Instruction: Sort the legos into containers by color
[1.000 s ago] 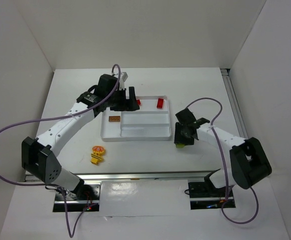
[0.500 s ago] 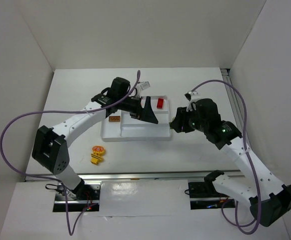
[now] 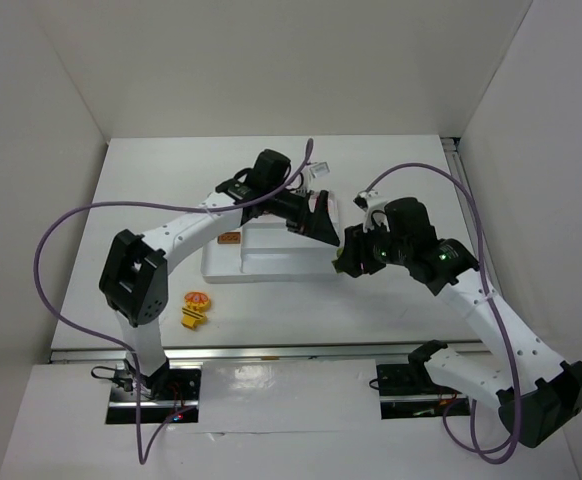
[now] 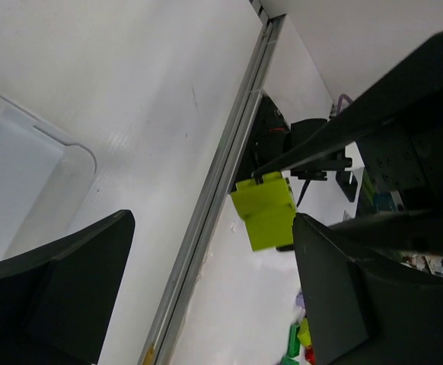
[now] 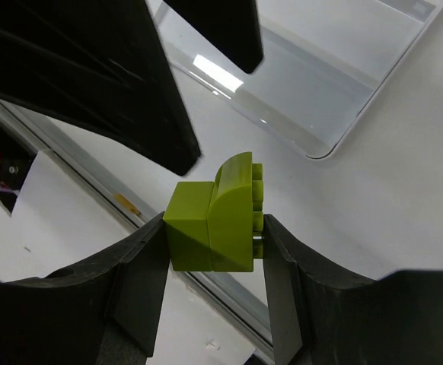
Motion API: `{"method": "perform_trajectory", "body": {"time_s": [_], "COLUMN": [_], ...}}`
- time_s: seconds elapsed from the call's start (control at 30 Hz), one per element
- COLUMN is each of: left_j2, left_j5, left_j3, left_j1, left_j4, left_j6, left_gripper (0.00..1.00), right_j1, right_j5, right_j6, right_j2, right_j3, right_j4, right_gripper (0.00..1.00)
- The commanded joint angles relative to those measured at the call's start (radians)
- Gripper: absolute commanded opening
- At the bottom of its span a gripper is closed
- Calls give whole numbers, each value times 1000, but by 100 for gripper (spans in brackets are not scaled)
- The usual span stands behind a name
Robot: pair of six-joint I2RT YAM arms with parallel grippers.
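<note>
gripping a lime green lego (image 5: pixel 214 224), the right gripper (image 5: pixel 212 255) hung clenched just off the near right corner of the white tray (image 3: pixel 271 263); left gripper (image 4: pixel 206 281) stood released, apparently above its far right part

Lime lego (image 5: pixel 214 220) gripped near corner of white tray (image 5: pixel 342 72)

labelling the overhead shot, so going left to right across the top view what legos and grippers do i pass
yellow-orange legos on the table → brownish-orange lego in the tray → left gripper, open → right gripper, shut on the lime green lego
</note>
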Motion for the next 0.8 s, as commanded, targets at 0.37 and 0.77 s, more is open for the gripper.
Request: {"method": "perform_trajectory", "body": {"time_s": [0.37, 0.77], "left_j2": [68, 89], "left_j5": [120, 173], "left_j3": [70, 35], "left_j1": [-77, -96], "left_j4": [0, 92], "left_j6": [5, -64], "left_gripper": [85, 50], "right_j1": [17, 17], "right_j5": [-1, 8], "right_j6": [-34, -23], "right_j2": [13, 24], "right_j3": [60, 51], "right_j4": [-7, 3], "right_gripper": [23, 23]}}
